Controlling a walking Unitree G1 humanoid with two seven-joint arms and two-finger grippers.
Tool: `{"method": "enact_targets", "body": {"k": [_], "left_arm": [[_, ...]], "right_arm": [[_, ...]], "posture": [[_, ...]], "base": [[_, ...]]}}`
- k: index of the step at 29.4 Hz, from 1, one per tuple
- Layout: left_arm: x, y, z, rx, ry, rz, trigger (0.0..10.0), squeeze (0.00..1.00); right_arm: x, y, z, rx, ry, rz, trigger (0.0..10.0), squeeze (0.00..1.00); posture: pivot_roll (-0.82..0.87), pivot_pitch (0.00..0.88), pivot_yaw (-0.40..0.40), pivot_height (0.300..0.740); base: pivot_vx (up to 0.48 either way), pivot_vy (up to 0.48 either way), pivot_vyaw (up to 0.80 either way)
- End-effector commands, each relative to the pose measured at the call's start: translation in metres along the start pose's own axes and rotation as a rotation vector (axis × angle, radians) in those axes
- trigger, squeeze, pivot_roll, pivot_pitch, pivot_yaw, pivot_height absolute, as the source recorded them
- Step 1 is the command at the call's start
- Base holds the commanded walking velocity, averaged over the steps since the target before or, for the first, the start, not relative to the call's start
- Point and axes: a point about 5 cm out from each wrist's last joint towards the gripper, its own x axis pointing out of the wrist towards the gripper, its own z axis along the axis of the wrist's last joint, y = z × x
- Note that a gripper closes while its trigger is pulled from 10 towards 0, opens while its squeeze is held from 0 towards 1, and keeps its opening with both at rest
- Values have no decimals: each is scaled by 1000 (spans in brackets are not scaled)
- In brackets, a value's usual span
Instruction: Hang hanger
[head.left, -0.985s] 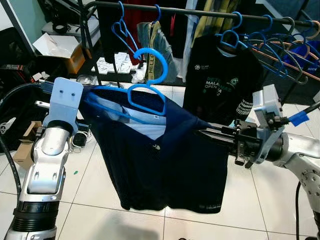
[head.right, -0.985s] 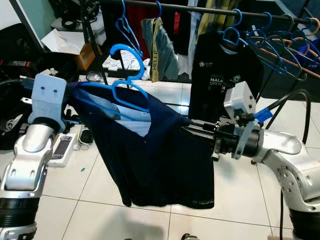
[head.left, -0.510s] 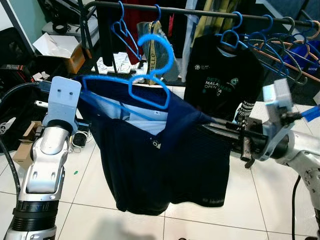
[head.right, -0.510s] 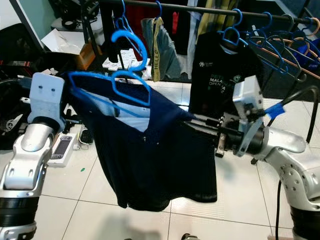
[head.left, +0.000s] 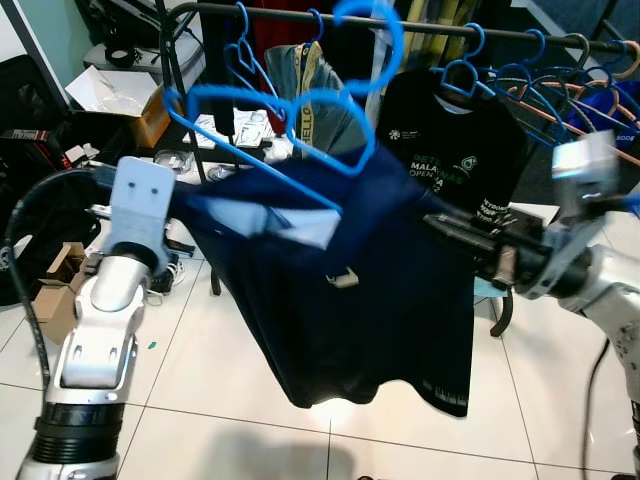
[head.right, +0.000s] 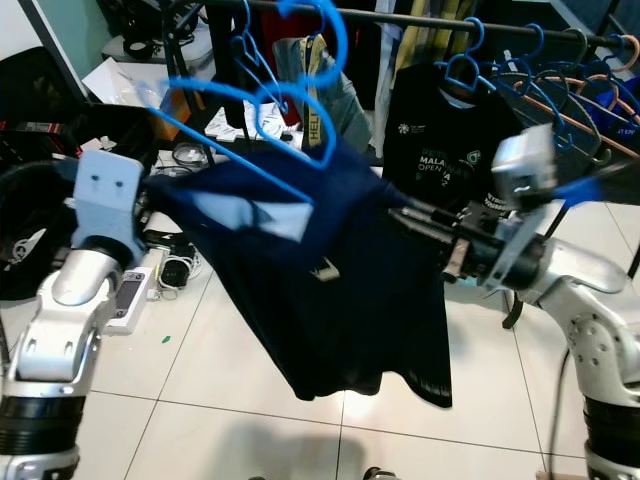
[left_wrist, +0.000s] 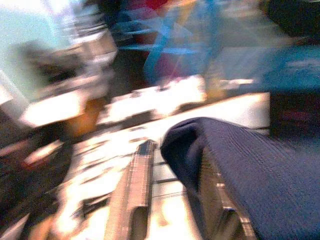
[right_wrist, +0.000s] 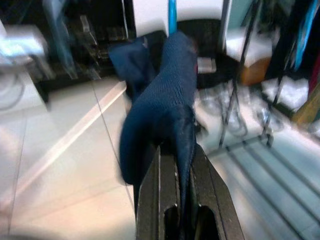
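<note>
I have the navy shirt (head.left: 380, 280) stretched between both arms in front of the clothes rail (head.left: 420, 22), and it rides on a blue hanger (head.left: 290, 115) whose hook (head.left: 385, 40) is up at the height of the rail, just in front of it; from the head views I cannot tell whether the hook touches the bar. The hanger is tilted, its left shoulder end higher and out toward my left arm, and the shirt's pale inner collar (head.left: 300, 222) shows below the hanger's bar.

My left gripper (left_wrist: 170, 200) is at the shirt's left shoulder; the wrist view is badly blurred, with the navy knit draped over one finger (left_wrist: 136, 195) – I cannot tell whether those fingers are closed on the cloth or merely under it. My right gripper (right_wrist: 182, 185) is at the shirt's right shoulder, and its wrist view is clearer: the two black fingers (right_wrist: 150, 200) are pressed close together with a fold of the navy fabric pinched between them.

Further along the rail hang a black printed T-shirt (head.left: 450, 150) on its own blue hanger and a row of bare hangers (head.left: 560, 90); the floor (head.left: 180, 400) below is white tile, with boxes and clutter (head.left: 110, 95) off to my left.
</note>
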Motion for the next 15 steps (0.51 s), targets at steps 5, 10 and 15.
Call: {"method": "enact_targets", "body": {"k": [5,10,15], "left_arm": [[-6,-15,3,1,-23,-176,10000,1000],[-12,-12,6,-6,-22,-282,10000,1000],[-18,-9,7,29,3,-404,10000,1000]], "right_arm": [[-1,3,-7,-11,76,12,0,0],[-3,5,-10,-26,118,31,0,0],[-4,8,-19,-65,210,75,0,0]], "posture": [[-73,161,31,740],[-74,163,32,740],[-70,160,36,740]], "base": [[0,0,0],[0,0,0],[0,0,0]]}}
